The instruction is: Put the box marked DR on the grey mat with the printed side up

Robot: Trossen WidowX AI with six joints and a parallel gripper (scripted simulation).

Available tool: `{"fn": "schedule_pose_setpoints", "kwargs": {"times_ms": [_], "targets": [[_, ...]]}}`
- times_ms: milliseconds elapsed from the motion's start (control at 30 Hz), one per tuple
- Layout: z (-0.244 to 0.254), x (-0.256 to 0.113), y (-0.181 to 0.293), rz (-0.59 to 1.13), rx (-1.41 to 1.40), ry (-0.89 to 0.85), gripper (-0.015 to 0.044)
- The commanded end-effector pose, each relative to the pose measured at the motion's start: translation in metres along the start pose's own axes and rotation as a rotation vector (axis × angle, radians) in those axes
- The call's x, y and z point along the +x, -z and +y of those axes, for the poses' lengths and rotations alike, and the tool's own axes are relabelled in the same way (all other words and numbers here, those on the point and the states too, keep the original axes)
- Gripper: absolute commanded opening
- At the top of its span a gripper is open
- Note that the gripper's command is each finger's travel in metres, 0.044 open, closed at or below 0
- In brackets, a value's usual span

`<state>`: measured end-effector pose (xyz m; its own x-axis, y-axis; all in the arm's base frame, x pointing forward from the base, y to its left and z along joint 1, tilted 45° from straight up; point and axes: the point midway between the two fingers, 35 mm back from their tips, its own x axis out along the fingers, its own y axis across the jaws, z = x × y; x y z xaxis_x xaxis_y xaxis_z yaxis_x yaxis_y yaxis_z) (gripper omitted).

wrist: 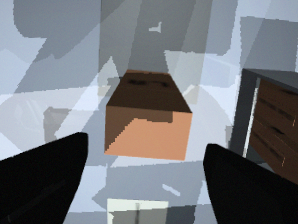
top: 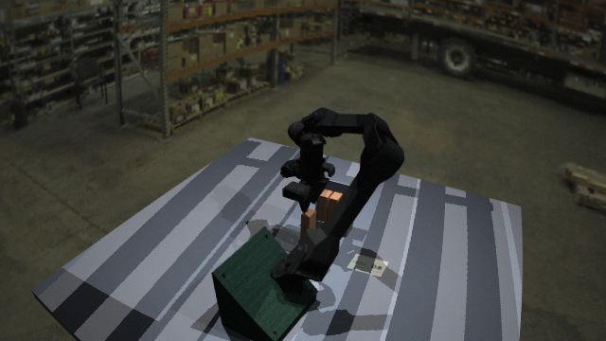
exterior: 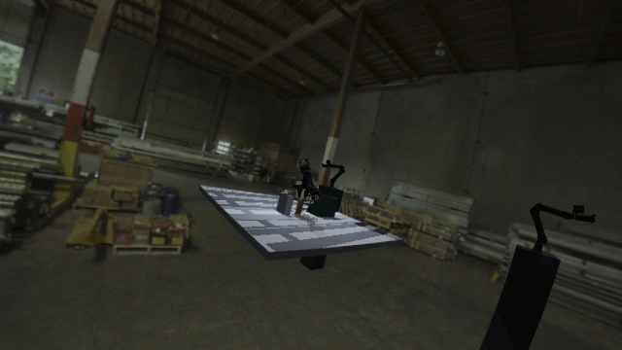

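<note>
DR box: cannot tell which of the three it is; no reach code reads clearly on any. One box stands outside the bin, two inside.
Lone box (top: 308, 223) (exterior: 298, 207) (wrist: 148, 131): orange-brown, upright on the bench (top: 450, 284) (exterior: 274, 243), just left of the bin in the top view. Dark print on one upright side, too slanted to read. Printed side not up.
Hand (top: 313, 201) (exterior: 300, 195) (wrist: 147, 148): part-way open, nothing held. Fingers point down over the lone box; in the wrist view their tips show to either side of its top, a gap at each.
Bin (top: 338, 186) (exterior: 285, 204) (wrist: 239, 112): dark grey walls, near the lone box, apart from it.
Pair of boxes (top: 325, 204) (wrist: 275, 125): upright in the bin, side by side. Marks on them, illegible.
Card (top: 368, 265) (wrist: 137, 204): pale, flat on the bench, right of the lone box and nearer the top camera; looks to read DR.
Grey mat: cannot pick it out with certainty among the bench's grey bands and shadows.
Arm (top: 350, 208) (exterior: 306, 179): black, arched over the bin area from the green wedge (top: 251, 279) (exterior: 323, 207) at the near side.
Beyond: warehouse shelving (top: 164, 71) far left.
</note>
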<state>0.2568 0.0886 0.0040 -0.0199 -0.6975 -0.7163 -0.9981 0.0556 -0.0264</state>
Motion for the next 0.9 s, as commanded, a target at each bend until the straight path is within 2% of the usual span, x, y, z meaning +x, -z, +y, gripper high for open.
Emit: {"fn": "schedule_pose_setpoints", "kwargs": {"times_ms": [0,467,867], "targets": [[-0.001,0.006,0.001,0.003,-0.003,0.002,0.0242],[0.0,0.026,0.001,0.004,-0.002,0.003,0.0242],[0.0,0.024,0.001,0.002,0.001,-0.001,0.0162]]}}
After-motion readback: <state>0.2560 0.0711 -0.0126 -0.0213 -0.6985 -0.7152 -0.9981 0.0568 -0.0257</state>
